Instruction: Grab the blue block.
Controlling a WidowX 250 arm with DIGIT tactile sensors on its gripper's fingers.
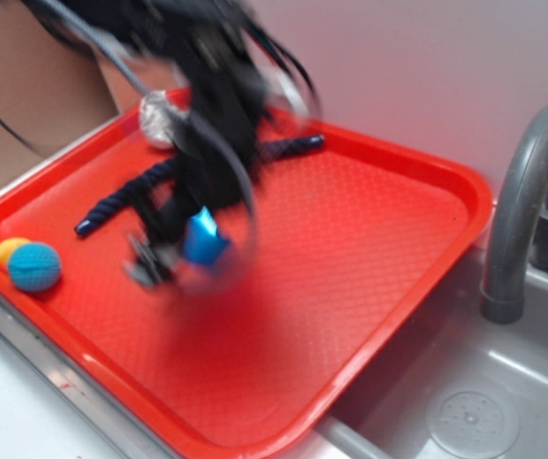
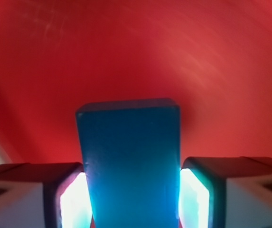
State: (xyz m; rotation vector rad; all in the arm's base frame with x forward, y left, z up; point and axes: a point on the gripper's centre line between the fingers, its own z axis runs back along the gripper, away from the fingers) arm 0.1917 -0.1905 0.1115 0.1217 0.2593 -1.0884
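At the left edge of the red tray (image 1: 379,316) lie a textured light-blue ball (image 1: 34,266) and, touching it, a small orange thing (image 1: 10,250). More to the right, a dark navy rope (image 1: 125,196) runs across the far part of the tray, and a shiny silver object (image 1: 162,119) sits near the far edge.

Then comes the arm, very blurred in the exterior view. Its tool (image 1: 183,256) is over the left-middle part of the tray and is closed on the blue block (image 2: 130,164). In the wrist view the two pads (image 2: 195,197) press the long sides of the block, which points forward between them. I cannot tell if the block is already lifted from the tray.

I think the main risk is a slip: the block is smooth and the pads hold it only at its near part, so a quick move can turn it or let it drop. The rope is close behind the arm and could be caught.

To the right, the tray is open and gives good room. Beyond its right edge stand a grey faucet (image 1: 527,206) and a sink (image 1: 474,416), so a wide swing there may hit the faucet.
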